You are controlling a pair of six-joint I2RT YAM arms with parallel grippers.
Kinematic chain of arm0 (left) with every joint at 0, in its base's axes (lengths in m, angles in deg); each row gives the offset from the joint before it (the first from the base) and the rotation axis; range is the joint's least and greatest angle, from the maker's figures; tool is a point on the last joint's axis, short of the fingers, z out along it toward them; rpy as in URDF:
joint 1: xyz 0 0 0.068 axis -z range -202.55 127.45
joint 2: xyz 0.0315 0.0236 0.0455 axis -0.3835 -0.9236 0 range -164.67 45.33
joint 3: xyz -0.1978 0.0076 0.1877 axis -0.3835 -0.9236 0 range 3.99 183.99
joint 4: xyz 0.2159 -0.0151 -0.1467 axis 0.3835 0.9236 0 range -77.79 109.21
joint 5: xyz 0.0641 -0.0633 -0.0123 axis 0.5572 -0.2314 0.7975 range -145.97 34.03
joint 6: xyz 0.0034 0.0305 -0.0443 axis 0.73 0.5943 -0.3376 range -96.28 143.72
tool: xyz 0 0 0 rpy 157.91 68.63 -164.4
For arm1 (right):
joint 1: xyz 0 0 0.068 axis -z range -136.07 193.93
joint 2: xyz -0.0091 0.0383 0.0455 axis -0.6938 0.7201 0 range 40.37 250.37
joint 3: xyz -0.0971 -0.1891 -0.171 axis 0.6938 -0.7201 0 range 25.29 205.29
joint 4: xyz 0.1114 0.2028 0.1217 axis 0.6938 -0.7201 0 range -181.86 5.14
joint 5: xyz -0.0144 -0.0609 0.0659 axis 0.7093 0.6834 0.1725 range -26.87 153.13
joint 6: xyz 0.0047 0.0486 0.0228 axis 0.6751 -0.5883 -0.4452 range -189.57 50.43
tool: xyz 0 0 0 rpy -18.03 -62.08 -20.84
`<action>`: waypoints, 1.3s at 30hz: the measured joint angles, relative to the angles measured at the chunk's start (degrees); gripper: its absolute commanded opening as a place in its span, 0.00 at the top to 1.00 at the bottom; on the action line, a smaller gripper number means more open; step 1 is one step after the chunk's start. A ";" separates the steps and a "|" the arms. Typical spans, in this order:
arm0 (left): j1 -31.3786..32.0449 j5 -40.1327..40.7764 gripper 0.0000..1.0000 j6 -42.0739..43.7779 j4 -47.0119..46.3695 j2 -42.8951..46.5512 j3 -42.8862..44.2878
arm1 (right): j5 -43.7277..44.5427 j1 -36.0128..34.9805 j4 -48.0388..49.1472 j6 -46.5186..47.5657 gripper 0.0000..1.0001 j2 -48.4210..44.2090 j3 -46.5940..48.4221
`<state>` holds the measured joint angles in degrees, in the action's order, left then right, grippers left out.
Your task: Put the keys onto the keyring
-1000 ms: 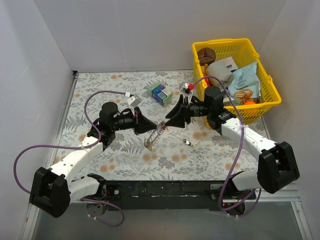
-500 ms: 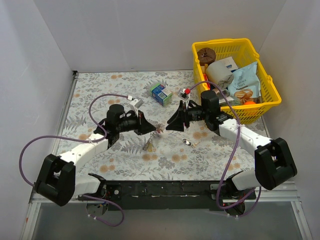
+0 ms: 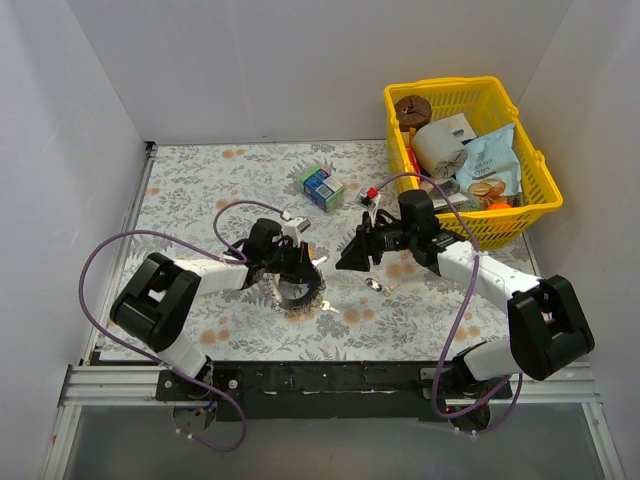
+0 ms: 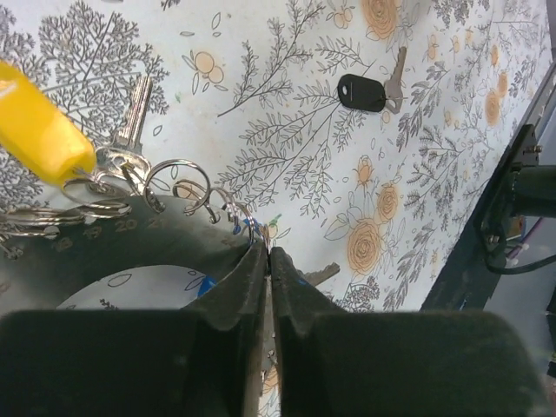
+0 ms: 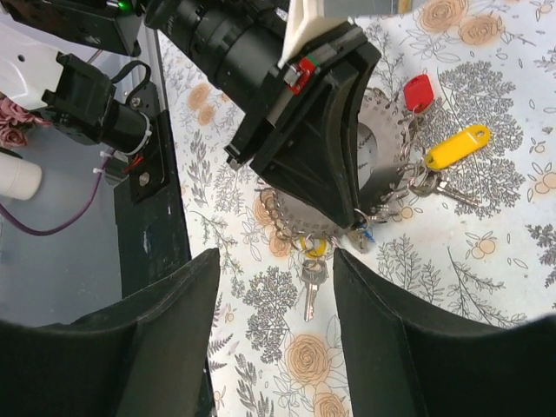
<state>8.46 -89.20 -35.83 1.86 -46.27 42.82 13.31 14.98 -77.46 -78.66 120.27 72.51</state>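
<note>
Nearest the arms' bases, the keyring (image 3: 297, 292) lies low over the flowered table (image 3: 200, 180). Several keys already hang from its small loops. The right wrist view shows a yellow-tagged key (image 5: 458, 146) and a red-headed key (image 5: 418, 91) on its rim. Another key (image 5: 310, 276) lies just under its edge.

The left gripper (image 3: 305, 268) sits at about 1 o'clock from the ring. Its fingers are clenched tight and appear to pinch the ring's thin rim, steadying it.

Farther out, at roughly 3 o'clock from the ring, a dark-headed key (image 4: 360, 91) lies loose on the table, apart from the ring.

Beyond it, at about 2 o'clock, the right gripper (image 3: 345, 262) hangs with its jaws spread and nothing between them, pointed toward the ring.

The step in hand looks like setting the ring down on the table with the left arm. The task seems partly done.

The next move likely calls for the right gripper to drop onto the dark-headed key. It would need to close on the head so the bow hole stays free, then bring the key to an unused loop. The key is flat and tiny, so a clean pinch off the table will be the hard part.
</note>
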 measured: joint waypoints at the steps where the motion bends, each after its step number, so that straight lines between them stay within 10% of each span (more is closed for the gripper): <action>1: 0.00 0.09 0.73 0.02 -0.04 0.00 -0.02 | 0.15 0.00 -0.15 0.17 0.34 0.00 -0.20; 6: 0.02 -0.28 0.22 0.15 -1.77 3.32 -1.92 | 1.55 0.00 -1.14 0.52 0.23 0.00 -0.26; 13: -0.26 2.47 0.02 -1.77 -3.63 15.85 -5.77 | 5.05 0.00 -1.33 0.42 0.08 0.20 -0.26; 39: -15.39 2.34 0.02 -12.90 -5.09 18.99 -9.11 | 7.69 -0.28 -2.08 -3.23 0.22 14.78 5.57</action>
<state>-6.93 -86.87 -48.73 -3.23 -27.27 33.71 21.00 14.70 -79.53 -81.89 135.04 78.08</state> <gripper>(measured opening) 0.982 0.783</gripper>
